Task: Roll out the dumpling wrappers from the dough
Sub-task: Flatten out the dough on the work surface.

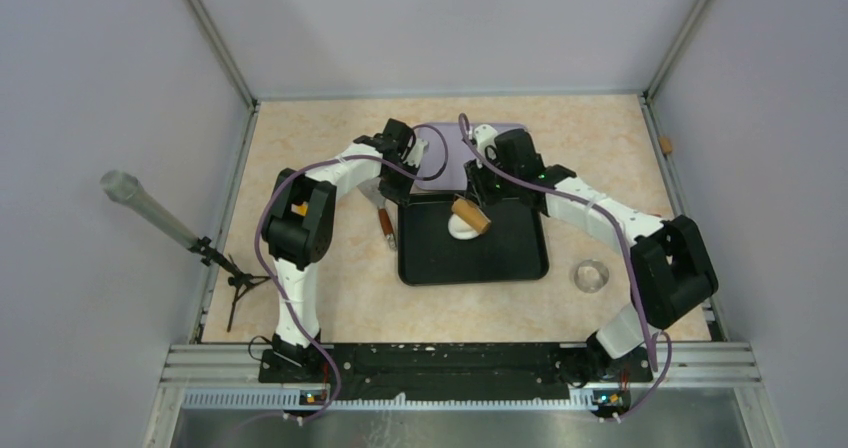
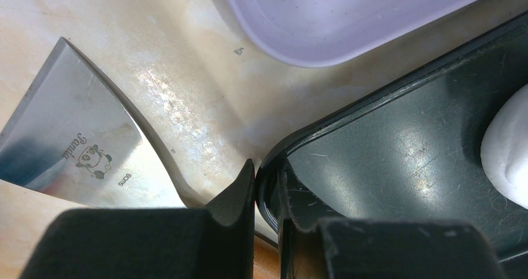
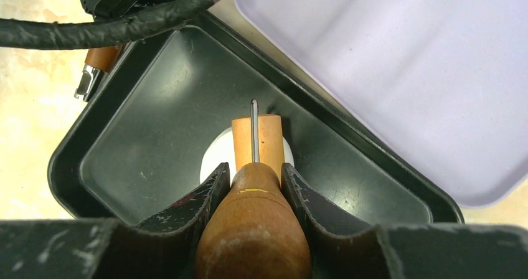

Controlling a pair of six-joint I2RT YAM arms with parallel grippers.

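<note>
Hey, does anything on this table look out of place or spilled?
Nothing spilled or damaged. Only a small brown piece looks stray, lying alone at the far right edge of the table, well apart from the black tray holding the dough.

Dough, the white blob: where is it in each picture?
Top view: the dough sits mid-picture, in the black tray.
Left wrist: at the right edge, inside the tray.
Right wrist: centre, peeking out behind the wooden roller.
Shared landmark: the black tray.
</note>
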